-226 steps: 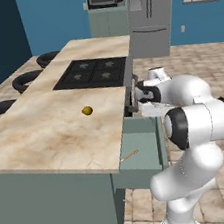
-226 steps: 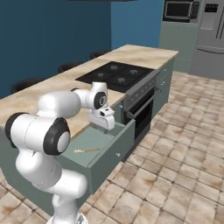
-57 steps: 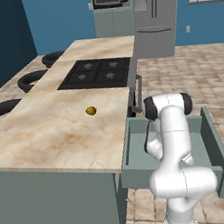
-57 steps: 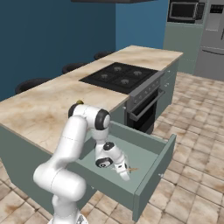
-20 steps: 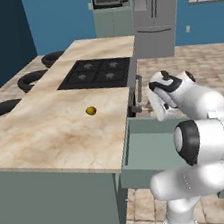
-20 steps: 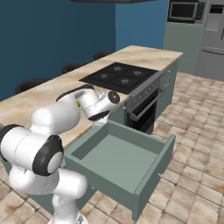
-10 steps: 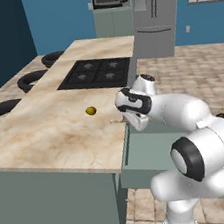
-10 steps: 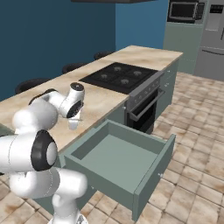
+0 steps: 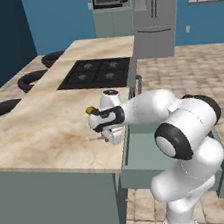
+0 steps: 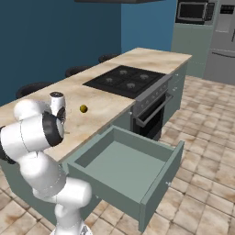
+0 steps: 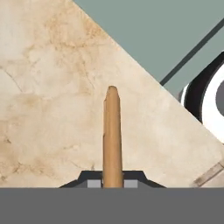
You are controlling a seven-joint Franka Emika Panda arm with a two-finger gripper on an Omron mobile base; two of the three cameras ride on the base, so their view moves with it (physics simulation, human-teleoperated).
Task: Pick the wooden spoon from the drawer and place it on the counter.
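Plainly, the wooden spoon (image 11: pixel 112 135) is pinched between the jaws of the gripper (image 11: pixel 112 179), its long axis running straight out toward twelve o'clock in the hand view, with the marble worktop (image 11: pixel 48 100) beneath it. Off toward two o'clock lies the open drawer (image 11: pixel 170 35), so the spoon already hangs over the worktop near its edge; I judge lowering and letting go is what remains.

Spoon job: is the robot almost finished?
Nearly. Done: the drawer stands open with nothing on its floor, and the wooden spoon is out of it. In hand: the claw grips the spoon above the counter, near its edge. Left: set it down and let go.
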